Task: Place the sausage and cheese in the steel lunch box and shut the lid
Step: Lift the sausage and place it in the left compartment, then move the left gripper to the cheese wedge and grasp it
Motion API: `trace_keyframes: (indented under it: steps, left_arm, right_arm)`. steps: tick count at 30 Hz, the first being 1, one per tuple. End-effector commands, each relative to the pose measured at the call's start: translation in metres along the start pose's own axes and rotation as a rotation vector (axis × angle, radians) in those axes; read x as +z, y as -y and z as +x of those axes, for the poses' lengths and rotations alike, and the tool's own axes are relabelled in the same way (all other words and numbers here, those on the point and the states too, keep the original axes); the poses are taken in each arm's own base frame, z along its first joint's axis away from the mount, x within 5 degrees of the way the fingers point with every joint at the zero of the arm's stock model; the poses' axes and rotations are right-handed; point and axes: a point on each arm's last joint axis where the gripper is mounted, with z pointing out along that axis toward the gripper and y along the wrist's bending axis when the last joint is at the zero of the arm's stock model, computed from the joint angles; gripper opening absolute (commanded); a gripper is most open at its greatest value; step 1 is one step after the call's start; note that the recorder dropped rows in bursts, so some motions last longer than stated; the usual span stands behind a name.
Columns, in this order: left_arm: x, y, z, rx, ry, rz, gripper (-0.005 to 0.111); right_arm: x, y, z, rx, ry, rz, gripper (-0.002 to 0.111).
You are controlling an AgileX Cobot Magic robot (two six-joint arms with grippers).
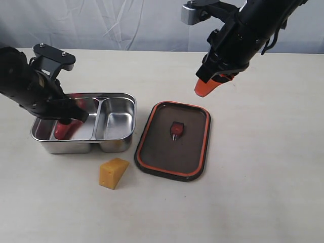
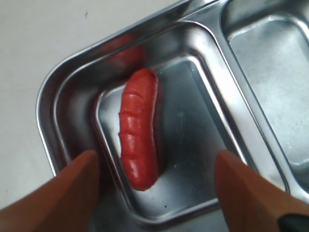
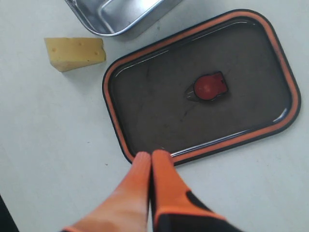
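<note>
The red ribbed sausage lies in the left compartment of the steel lunch box, seen also as sausage in the exterior view. My left gripper hangs open just above it, its fingers apart and touching nothing. The yellow cheese wedge sits on the table in front of the box; the right wrist view shows the same cheese. The dark lid with its orange rim lies to the right of the box. My right gripper is shut and empty, raised above the lid.
The box's right compartment holds nothing. The pale table stretches bare to the right of the lid. A grey cloth backdrop closes off the far edge.
</note>
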Motion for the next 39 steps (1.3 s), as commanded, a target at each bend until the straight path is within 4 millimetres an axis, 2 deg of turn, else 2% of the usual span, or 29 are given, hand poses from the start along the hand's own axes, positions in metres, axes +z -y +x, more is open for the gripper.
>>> trace_keyframes:
  steps: [1,7,13,17,20,24,28,35,38,39]
  left_arm:
    - [-0.008,0.002,0.0,-0.077,-0.052,0.03,0.065]
    - [-0.03,0.019,0.009,-0.145,-0.165,0.234,0.065]
    - [-0.042,0.046,0.019,-0.152,-0.296,0.466,0.065]
    - [-0.044,0.075,0.019,-0.027,-0.256,0.459,0.065]
    - [-0.043,0.086,0.017,0.019,-0.204,0.43,0.065]
    - [-0.026,0.1,0.024,0.088,-0.27,0.376,0.064]
    - [-0.007,0.102,0.029,0.077,-0.321,0.34,0.063]
    - [0.02,0.105,0.028,0.06,-0.297,0.32,0.063]
    - [0.037,0.108,0.037,0.061,-0.368,0.314,0.063]
    - [0.04,0.108,0.039,0.055,-0.385,0.315,0.057]
  right_arm:
    - [-0.003,0.0,0.001,0.001,0.001,0.005,0.0]
    - [-0.003,0.002,0.003,-0.008,-0.015,0.023,0.0]
    - [-0.003,0.002,0.003,-0.011,-0.02,0.03,0.0]
    - [-0.003,0.002,0.003,-0.011,-0.02,0.03,0.0]
    - [-0.003,0.002,0.003,-0.011,-0.02,0.03,0.0]
    - [-0.003,0.002,0.003,-0.011,-0.02,0.03,0.0]
    - [-0.003,0.002,0.003,-0.011,-0.02,0.03,0.0]
    - [-0.003,0.002,0.003,-0.011,-0.02,0.03,0.0]
    - [-0.003,0.002,0.003,-0.011,-0.02,0.03,0.0]
    - [-0.003,0.002,0.003,-0.011,-0.02,0.03,0.0]
